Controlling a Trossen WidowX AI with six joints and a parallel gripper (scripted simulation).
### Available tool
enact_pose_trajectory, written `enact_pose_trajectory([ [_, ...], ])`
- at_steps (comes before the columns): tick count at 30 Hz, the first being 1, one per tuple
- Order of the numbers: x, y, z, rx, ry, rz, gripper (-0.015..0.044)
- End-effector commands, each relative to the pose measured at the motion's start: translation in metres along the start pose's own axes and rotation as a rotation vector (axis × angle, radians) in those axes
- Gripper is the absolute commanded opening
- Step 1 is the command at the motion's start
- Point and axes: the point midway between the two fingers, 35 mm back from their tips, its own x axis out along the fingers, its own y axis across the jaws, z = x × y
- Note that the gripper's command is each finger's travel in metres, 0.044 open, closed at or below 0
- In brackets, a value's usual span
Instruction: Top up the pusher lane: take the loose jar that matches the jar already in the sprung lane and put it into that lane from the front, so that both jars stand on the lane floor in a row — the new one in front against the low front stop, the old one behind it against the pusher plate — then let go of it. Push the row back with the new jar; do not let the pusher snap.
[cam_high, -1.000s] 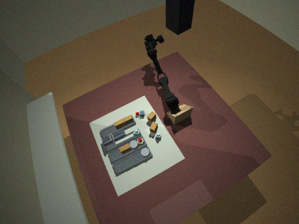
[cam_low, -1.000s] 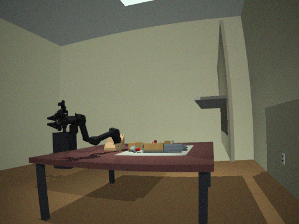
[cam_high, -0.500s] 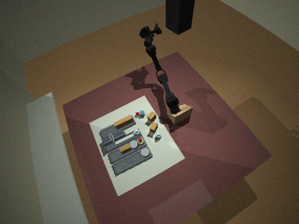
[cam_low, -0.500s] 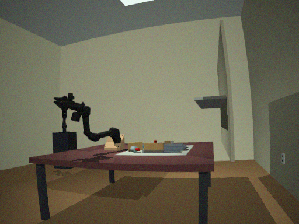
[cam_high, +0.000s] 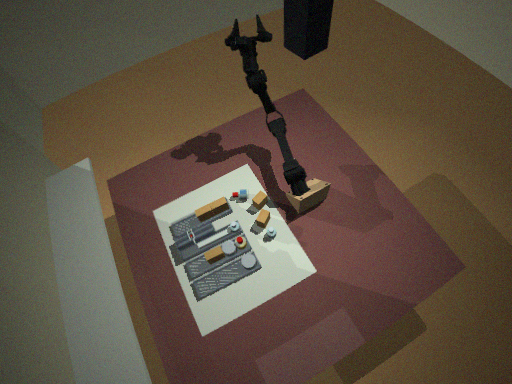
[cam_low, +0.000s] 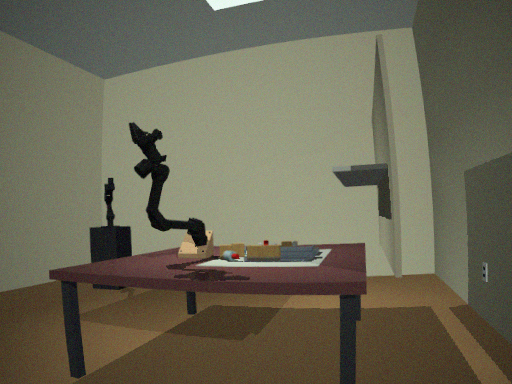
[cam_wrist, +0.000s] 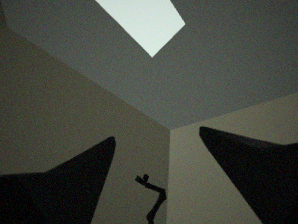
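Its fingers spread wide with nothing between them, the pincer (cam_high: 247, 19) (cam_low: 145, 129) (cam_wrist: 157, 135) points up and away from the counter (cam_high: 380, 250) (cam_low: 280, 286). The loose pale-topped jar (cam_high: 270, 232), the likely match for the jar in the sprung lane (cam_high: 234, 226), stands upright on the white board (cam_high: 215, 315) (cam_low: 292, 264), just beside two tan boxes (cam_high: 259, 200) (cam_high: 263, 218). Small and probably light, the jar should prove stiff, perhaps slick and breakable if glass; its material cannot be told. A level, gentle hold around mid-body looks best, keeping it upright while pressing back steadily against the spring.
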Motion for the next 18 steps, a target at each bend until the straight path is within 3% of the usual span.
enact_pose_trajectory([
  [1,-0.007,-0.02,0.072,0.026,-0.193,-0.02,0.044],
  [10,-0.054,-0.06,0.212,0.054,-0.61,-0.067,0.044],
  [18,-0.105,-0.079,0.28,0.047,-0.805,-0.104,0.044],
])
